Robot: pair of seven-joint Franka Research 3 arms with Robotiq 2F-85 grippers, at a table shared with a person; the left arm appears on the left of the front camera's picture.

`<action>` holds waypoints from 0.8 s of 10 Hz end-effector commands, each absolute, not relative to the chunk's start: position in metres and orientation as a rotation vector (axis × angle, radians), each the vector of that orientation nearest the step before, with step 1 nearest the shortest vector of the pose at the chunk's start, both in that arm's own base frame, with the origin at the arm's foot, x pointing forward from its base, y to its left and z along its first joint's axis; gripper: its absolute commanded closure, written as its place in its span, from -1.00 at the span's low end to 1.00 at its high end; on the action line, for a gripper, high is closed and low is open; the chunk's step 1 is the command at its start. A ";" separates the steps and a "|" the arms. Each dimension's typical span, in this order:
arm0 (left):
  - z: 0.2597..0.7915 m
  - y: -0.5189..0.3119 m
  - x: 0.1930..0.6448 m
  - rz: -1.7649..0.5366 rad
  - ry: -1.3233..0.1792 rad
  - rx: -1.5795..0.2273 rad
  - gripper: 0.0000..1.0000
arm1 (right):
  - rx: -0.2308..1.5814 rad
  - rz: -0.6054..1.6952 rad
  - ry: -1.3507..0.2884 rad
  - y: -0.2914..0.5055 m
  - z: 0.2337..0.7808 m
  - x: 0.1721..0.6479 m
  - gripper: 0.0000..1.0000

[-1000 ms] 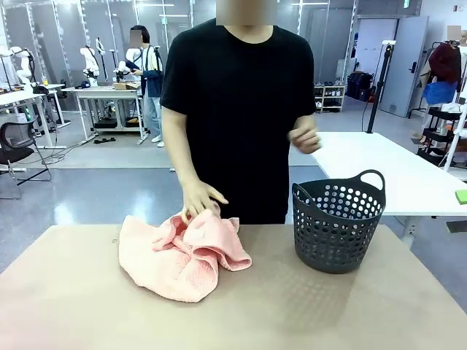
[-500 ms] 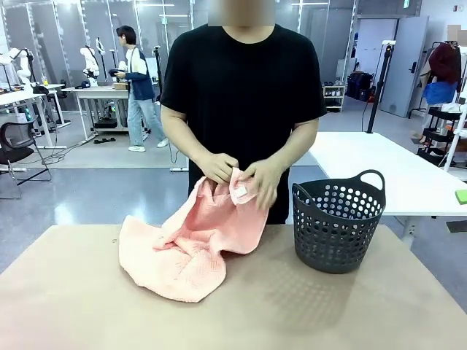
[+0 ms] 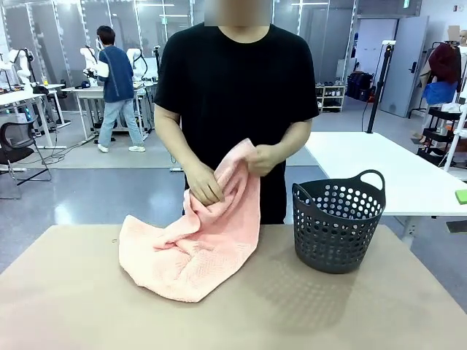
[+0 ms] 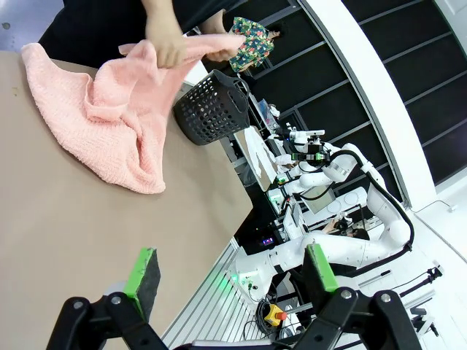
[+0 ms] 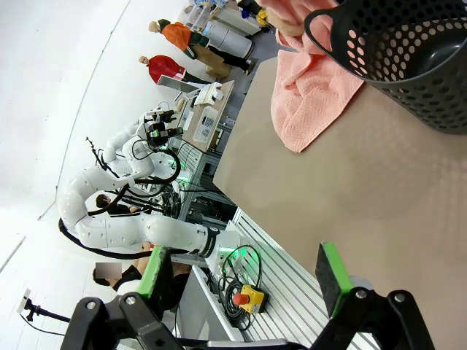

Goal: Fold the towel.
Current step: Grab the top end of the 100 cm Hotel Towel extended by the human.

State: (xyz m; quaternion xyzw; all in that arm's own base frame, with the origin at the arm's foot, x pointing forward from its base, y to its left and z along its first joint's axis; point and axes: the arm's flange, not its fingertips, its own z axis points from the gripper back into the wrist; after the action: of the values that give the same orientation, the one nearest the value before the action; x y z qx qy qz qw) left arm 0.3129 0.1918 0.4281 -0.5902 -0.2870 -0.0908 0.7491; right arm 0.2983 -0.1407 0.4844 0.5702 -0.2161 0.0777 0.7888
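Lifting one end of the towel [image 3: 191,251] near the far edge of the table [image 3: 365,313], the person [image 3: 233,95] seems to start the fold; your jaws, both released, next need a free corner.

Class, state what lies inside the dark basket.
Nothing shows inside the basket: only its bare, holed inner wall and part of its floor. The near wall hides the rest of the floor.

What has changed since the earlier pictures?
The person's hands took hold of the towel and lifted one end up off the table; earlier one hand only rested on it. The towel's other end and the basket stayed put.
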 end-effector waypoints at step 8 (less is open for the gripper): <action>0.427 0.193 0.311 -0.216 -0.626 -1.299 -1.00 | 1.238 0.178 -0.486 -0.141 0.485 0.301 -1.00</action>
State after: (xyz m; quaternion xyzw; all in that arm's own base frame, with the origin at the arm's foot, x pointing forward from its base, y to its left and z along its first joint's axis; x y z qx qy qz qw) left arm 0.3129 0.1918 0.4281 -0.5902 -0.2870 -0.0908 0.7491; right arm 0.2983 -0.1407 0.4844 0.5702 -0.2160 0.0778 0.7888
